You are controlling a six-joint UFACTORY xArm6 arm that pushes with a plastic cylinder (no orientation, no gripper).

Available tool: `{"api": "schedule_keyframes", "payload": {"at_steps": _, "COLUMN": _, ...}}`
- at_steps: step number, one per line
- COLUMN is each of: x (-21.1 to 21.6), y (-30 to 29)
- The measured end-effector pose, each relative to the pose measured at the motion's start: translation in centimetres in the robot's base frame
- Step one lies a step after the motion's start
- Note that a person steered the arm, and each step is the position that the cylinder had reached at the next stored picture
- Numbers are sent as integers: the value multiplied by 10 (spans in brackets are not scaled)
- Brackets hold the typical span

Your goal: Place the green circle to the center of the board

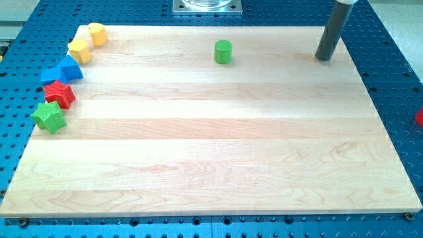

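Observation:
The green circle (223, 51) is a short green cylinder standing on the wooden board (218, 158), near the view's top and a little right of the middle. My tip (323, 58) is the lower end of a dark grey rod. It rests on the board near the top right corner, well to the right of the green circle and apart from it.
Along the board's left edge sit a yellow cylinder (98, 33), a yellow hexagon block (79, 50), a blue block (71, 68), a second blue block (49, 75), a red star (59, 94) and a green star (49, 117). A red object (419, 118) shows off the board at the right edge.

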State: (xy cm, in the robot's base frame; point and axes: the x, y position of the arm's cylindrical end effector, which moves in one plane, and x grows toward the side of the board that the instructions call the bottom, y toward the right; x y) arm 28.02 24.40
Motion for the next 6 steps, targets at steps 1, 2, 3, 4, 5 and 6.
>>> {"api": "schedule_keyframes", "payload": {"at_steps": 1, "x": -32, "y": 0}}
{"api": "schedule_keyframes", "payload": {"at_steps": 2, "x": -53, "y": -7}}
{"api": "schedule_keyframes", "payload": {"at_steps": 3, "x": -55, "y": -143}}
{"api": "schedule_keyframes", "payload": {"at_steps": 4, "x": -7, "y": -204}}
{"api": "schedule_keyframes", "payload": {"at_steps": 5, "x": 84, "y": -233}}
{"api": "schedule_keyframes", "payload": {"at_steps": 6, "x": 139, "y": -260}}
